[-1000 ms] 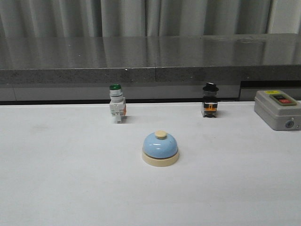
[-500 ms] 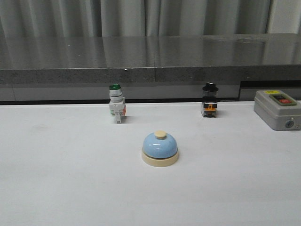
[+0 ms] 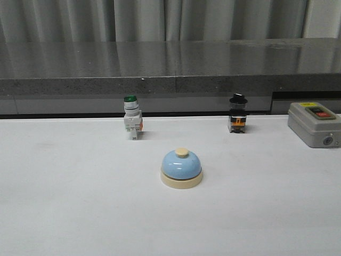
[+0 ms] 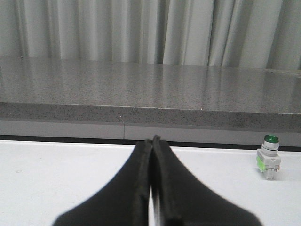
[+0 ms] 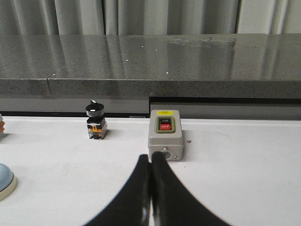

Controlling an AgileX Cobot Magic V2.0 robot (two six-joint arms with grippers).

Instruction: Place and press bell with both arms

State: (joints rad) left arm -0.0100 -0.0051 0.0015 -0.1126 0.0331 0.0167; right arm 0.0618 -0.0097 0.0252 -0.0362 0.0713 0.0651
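The light-blue bell (image 3: 181, 168) with its cream base and cream button stands upright in the middle of the white table, untouched. Neither arm shows in the front view. My left gripper (image 4: 151, 140) is shut, its black fingers pressed together with nothing between them; the bell is outside its view. In the right wrist view my right gripper (image 5: 150, 157) is also shut and empty. A slice of the bell (image 5: 5, 180) shows at that view's edge, well apart from the fingers.
A green-capped white push-button switch (image 3: 132, 123) (image 4: 268, 157) and a black-knobbed selector switch (image 3: 237, 113) (image 5: 96, 120) stand near the table's back edge. A grey box with a red button (image 3: 315, 123) (image 5: 165, 134) sits at the back right. A dark stone ledge (image 3: 170, 69) runs behind.
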